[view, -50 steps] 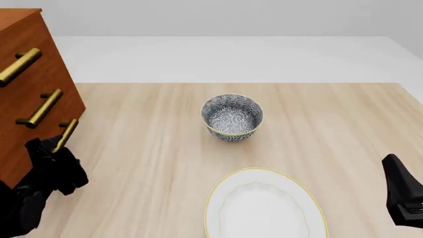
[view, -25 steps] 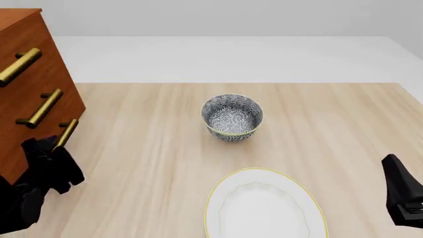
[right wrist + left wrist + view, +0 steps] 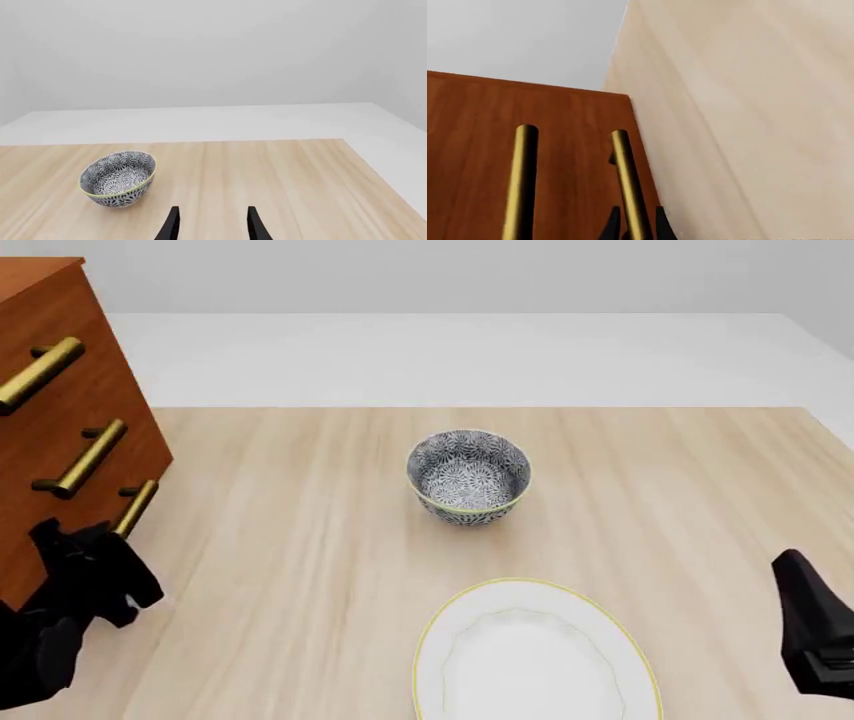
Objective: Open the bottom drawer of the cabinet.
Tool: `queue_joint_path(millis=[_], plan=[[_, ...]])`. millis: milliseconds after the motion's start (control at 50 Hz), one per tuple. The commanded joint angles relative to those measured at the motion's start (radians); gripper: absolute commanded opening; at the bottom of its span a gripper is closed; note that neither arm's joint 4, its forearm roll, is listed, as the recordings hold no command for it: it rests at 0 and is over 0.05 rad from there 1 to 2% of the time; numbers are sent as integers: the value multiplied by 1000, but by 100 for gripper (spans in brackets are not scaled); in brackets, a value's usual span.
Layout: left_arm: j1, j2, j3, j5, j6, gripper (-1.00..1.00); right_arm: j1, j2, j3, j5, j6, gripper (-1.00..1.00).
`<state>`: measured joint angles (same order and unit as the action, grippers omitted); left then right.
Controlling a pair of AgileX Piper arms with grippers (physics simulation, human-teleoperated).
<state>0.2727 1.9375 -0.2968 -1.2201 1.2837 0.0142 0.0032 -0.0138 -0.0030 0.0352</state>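
- The cabinet (image 3: 60,420) fills the front view's left edge; its bottom drawer (image 3: 554,165) is lowest, still shut by the look of it.
- Rigid wood, likely sliding stiffly; hold the brass bar handle (image 3: 629,185).
- Left gripper (image 3: 636,227) fingers straddle that handle closely; whether they clamp it I cannot tell.
- Right gripper (image 3: 210,225), lower right, fingers apart, empty.
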Motion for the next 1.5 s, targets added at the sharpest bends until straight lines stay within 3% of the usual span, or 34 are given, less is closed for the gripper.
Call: queue_joint_path(millis=[20,260,860,1380,1400,1500], plan=[[15,32,-12,0,90,-100,0,7,-14,6,0,100],[-11,-4,8,0,81,-100,1,-2,-4,4,1,100],[-196,-112,68,0,53,-100,0,-1,-5,3,2,100],[-321,-134,57,0,49,-100,0,6,-13,4,2,100],[-324,-136,56,0,48,-100,-3,6,-54,45,3,100],[-337,-131,45,0,51,-100,-2,1,-69,63,3,100]])
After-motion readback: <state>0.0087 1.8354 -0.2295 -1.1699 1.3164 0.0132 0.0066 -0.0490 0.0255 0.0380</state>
